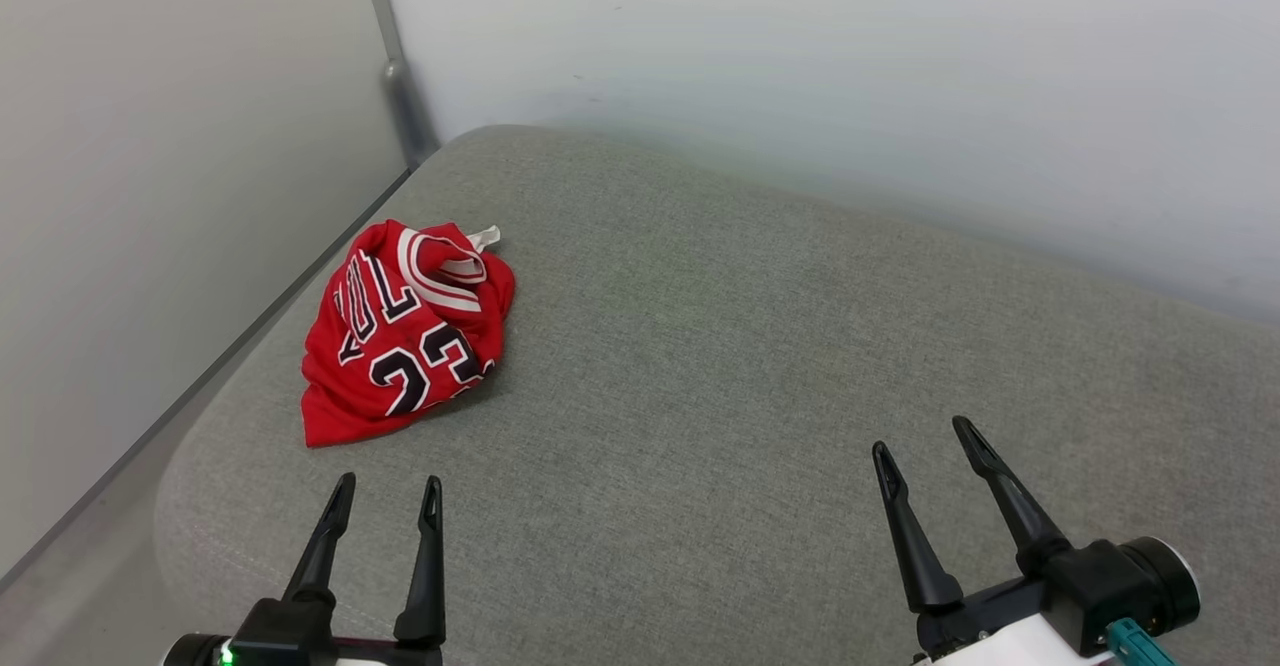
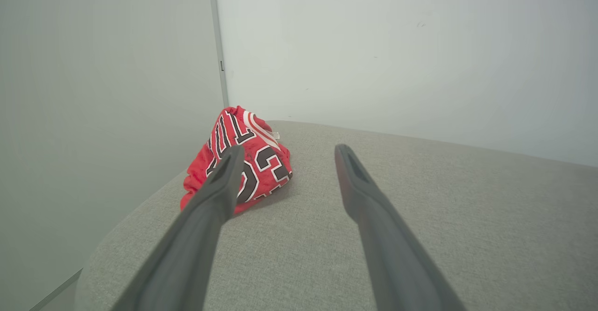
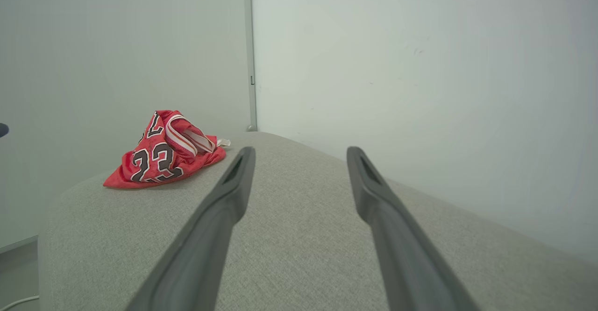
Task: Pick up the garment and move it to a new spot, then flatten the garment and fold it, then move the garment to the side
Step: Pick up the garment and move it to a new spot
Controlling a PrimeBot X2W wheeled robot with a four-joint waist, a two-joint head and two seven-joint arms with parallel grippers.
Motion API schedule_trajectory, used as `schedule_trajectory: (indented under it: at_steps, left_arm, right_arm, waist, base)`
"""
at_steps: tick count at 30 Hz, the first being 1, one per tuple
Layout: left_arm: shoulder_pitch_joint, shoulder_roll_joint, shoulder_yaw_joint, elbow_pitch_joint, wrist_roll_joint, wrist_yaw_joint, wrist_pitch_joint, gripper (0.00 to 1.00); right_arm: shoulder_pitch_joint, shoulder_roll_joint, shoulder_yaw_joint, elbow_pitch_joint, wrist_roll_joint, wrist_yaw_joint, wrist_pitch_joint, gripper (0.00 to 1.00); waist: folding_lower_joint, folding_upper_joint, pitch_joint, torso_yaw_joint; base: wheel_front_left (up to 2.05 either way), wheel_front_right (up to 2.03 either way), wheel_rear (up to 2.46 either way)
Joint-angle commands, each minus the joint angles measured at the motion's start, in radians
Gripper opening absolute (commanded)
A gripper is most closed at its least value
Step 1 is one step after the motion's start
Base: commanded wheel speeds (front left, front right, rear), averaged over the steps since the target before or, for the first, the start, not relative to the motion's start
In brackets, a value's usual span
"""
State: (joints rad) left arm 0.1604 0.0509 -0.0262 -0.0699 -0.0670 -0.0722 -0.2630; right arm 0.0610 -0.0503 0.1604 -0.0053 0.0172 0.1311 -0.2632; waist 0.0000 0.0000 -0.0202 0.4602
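Observation:
The garment point(image 1: 405, 331) lies crumpled in a red heap on the grey cushion point(image 1: 760, 346), near its left edge; black number 23 and striped trim face up. It also appears in the left wrist view point(image 2: 257, 161) and the right wrist view point(image 3: 163, 154). My left gripper point(image 1: 388, 502) hovers open just in front of the heap, nothing between its fingers. My right gripper point(image 1: 925, 446) stands open far to the right, also empty. The left gripper point(image 2: 285, 154) points just right of the heap; the right gripper point(image 3: 299, 154) points past it toward the wall.
Pale walls point(image 1: 800, 66) close in behind and to the left of the cushion, meeting at a grey corner post point(image 1: 400, 86). A strip of floor point(image 1: 60, 606) runs along the cushion's left edge. A white cable point(image 3: 18, 301) lies on the floor.

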Motion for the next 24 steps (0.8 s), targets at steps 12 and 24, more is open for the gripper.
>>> schedule_trajectory:
  at_steps: [12,24]
  left_arm:
    - [-0.038,-0.001,0.028,-0.006,-0.038,0.006,-0.003,1.0]
    - [-0.367,0.127,0.019,0.186,-0.147,-0.058,-0.001,1.0]
  right_arm:
    - [-0.034,0.0,-0.015,-0.032,-0.023,-0.001,-0.002,1.0]
    - [-0.141,0.0,-0.001,-0.072,-0.121,-0.001,-0.002,1.0]
  waist:
    - [0.0,0.0,0.063,-0.029]
    - [0.0,0.0,0.28,-0.143]
  base:
    - [0.0,0.0,0.0]
    - [0.0,0.0,0.0]
